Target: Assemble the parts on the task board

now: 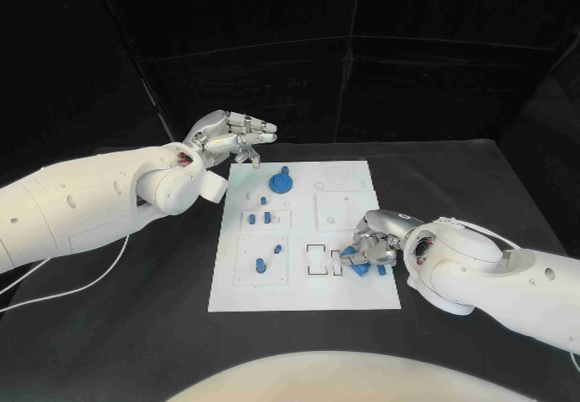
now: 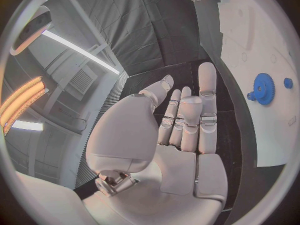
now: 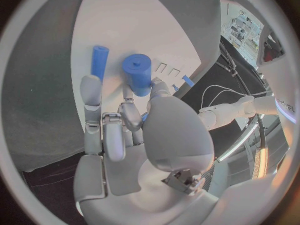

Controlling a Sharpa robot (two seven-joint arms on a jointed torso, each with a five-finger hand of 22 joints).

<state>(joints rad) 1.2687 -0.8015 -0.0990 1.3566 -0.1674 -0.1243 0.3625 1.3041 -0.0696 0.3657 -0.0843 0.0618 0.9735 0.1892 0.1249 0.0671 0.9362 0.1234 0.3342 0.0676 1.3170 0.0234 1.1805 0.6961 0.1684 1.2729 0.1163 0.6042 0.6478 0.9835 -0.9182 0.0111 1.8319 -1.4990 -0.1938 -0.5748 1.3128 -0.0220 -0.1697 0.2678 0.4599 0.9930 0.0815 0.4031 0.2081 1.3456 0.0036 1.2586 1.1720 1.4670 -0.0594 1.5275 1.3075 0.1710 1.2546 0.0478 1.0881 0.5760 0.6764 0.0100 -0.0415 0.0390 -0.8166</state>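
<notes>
Two blue cylinders [image 3: 137, 74] at the right hand [image 1: 369, 247], one gripped; left hand [image 1: 230, 134] spread, empty.

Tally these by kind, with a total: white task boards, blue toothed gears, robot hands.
White task board: 1
Blue toothed gear: 1
Hands: 2, the left hand and the right hand
Total: 4

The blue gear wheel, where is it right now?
In the head view the blue gear sits on the far part of the white task board, near its left edge, close to the left hand, which hovers without touching it.
</notes>
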